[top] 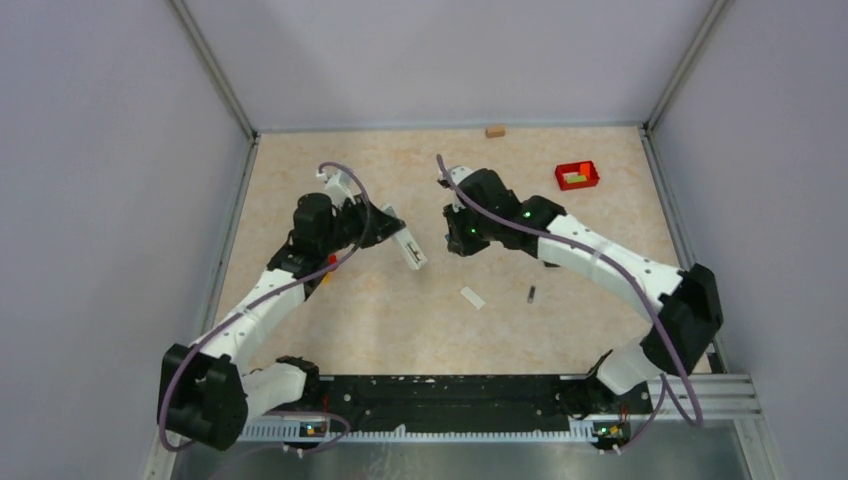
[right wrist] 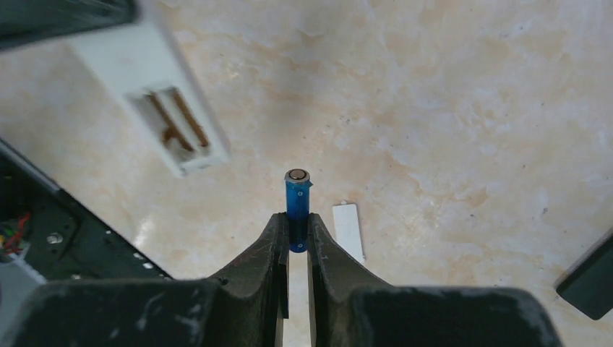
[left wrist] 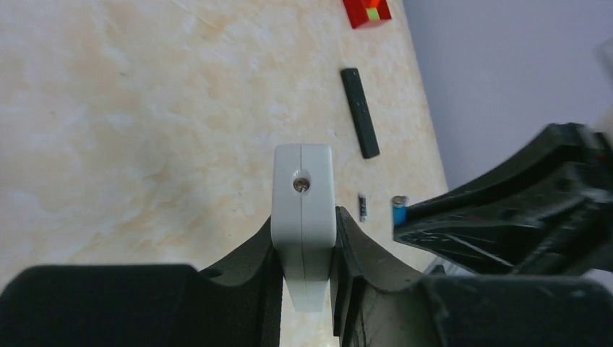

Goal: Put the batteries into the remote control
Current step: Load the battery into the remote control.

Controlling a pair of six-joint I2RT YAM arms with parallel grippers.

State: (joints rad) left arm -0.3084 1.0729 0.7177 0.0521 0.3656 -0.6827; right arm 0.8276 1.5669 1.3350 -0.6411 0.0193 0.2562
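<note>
My left gripper is shut on the white remote control and holds it off the table, tilted toward the right arm. In the right wrist view the remote control shows its open battery compartment with metal contacts and nothing in it. A small blue battery stands upright in my right gripper, which is shut on its lower half. That battery hangs just right of the remote, apart from it. A dark battery lies on the table.
The white cover plate lies flat near the table's middle. A black remote lies farther right. At the back right stands a red box, and a small wooden block sits at the far edge.
</note>
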